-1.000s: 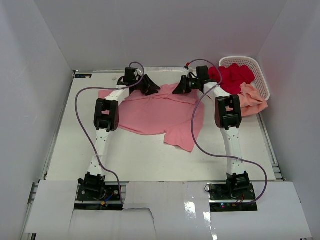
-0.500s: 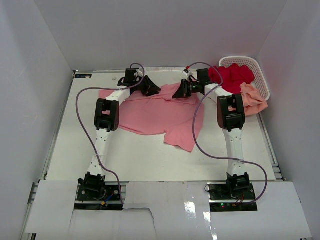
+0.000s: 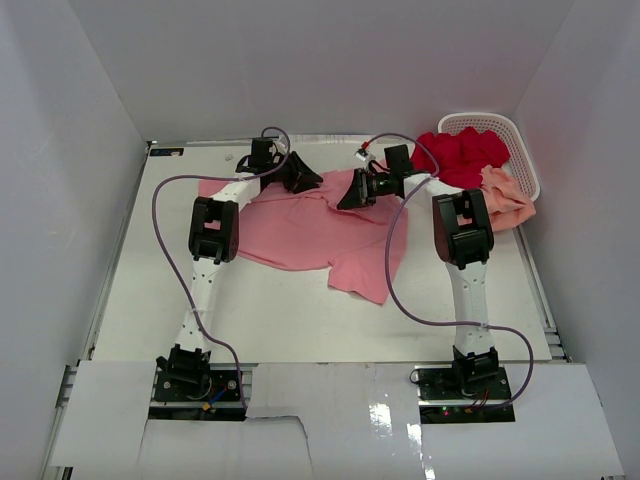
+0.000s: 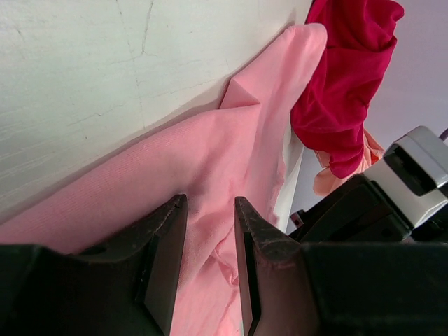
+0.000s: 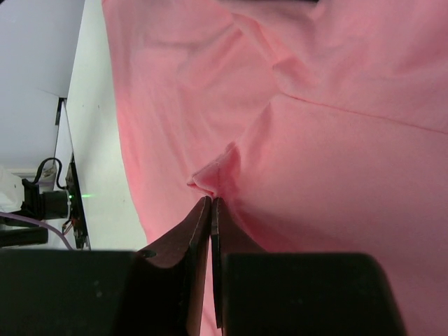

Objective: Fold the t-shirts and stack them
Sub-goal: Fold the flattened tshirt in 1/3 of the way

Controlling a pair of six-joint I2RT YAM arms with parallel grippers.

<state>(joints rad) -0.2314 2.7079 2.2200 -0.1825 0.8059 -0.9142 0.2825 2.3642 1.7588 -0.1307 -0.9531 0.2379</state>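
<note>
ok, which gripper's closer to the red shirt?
Right. The right gripper, closed on a fold of the pink shirt, sits just left of the red shirt. The left gripper is farther left, over the same pink shirt.

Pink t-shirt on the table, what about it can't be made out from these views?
Top view: the far edge of the pink t-shirt is hidden under the left gripper and right gripper.
Left wrist view: whether the parted jaws touch the cloth is unclear.
Right wrist view: the shirt's outline is cut off by the frame edges.
</note>
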